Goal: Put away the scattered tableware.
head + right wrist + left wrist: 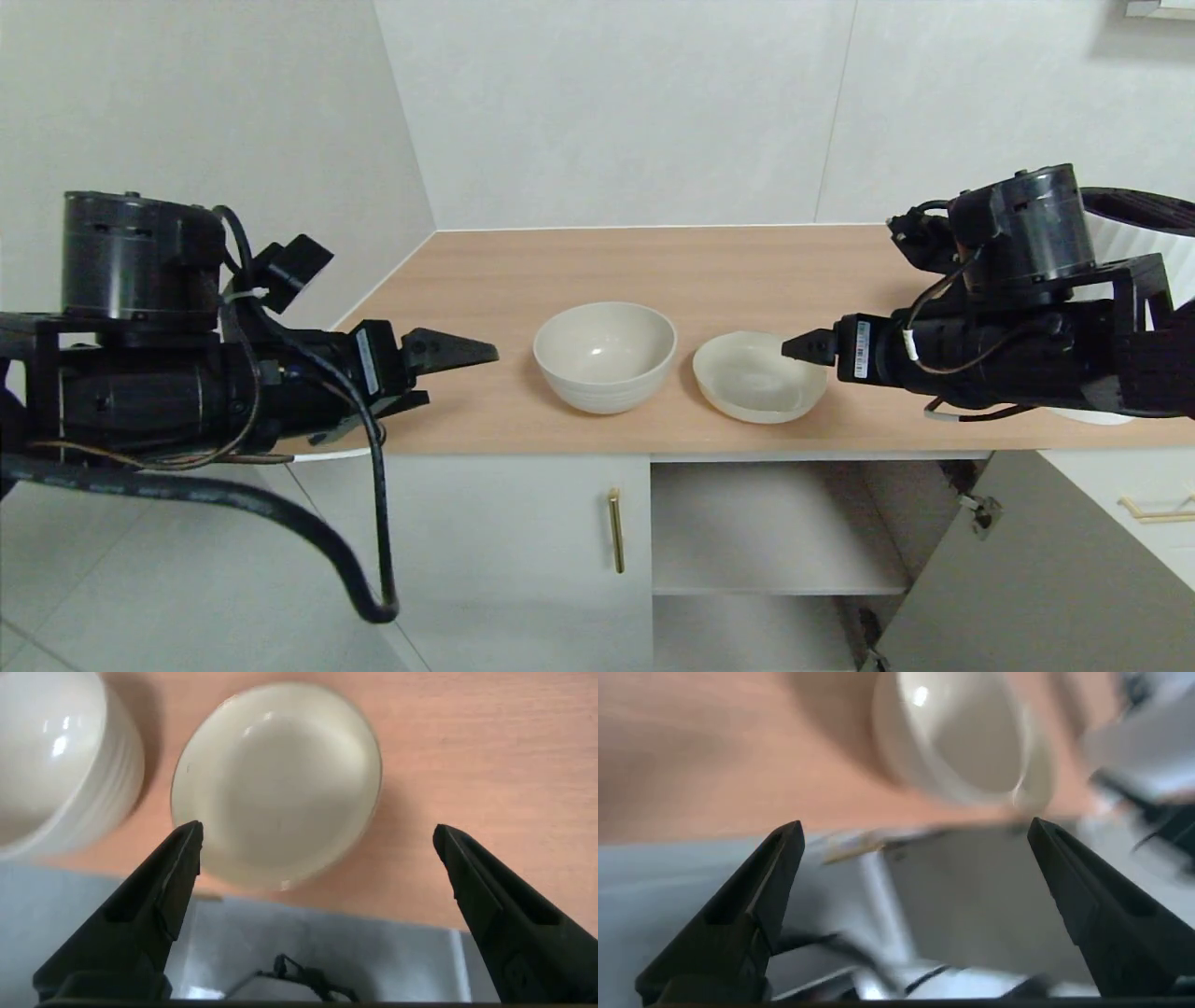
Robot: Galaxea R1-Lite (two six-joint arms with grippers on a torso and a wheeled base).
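You will find no writing here that you can read. The black right gripper (794, 348), at 3 o'clock in the head view, carries a small white sticker (861, 348) with dark printed marks, too small to make out. The black left gripper (462, 373), at 9 o'clock, bears a narrow white sticker (366, 362), and it is equally unreadable.

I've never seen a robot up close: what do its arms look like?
The left arm and right arm are black, each topped by a squat dark cylinder, with black cables and a white label. The left end effector and right end effector have pointed, wedge-shaped black fingers.
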